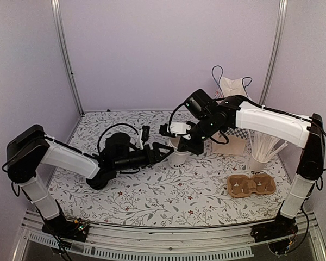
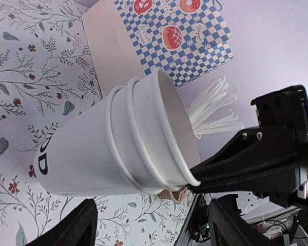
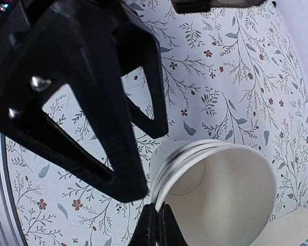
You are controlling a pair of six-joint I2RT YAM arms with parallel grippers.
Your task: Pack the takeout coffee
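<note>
White nested cups point(image 1: 179, 158) stand midway on the bench point(image 1: 152, 196), right pincer point(image 3: 155, 220) clamped on the top cup's rim, left pincer point(image 2: 153, 210) apart beside the stack; black-lidded coffee not seen in any view; judgement: left should grip the stack before right lifts straight.

Soft, even light is shed from above; faint shadows are cast on the table point(image 1: 152, 201). The stacked cups point(image 3: 220, 195) at five o'clock are rendered bright, slightly soft.
</note>
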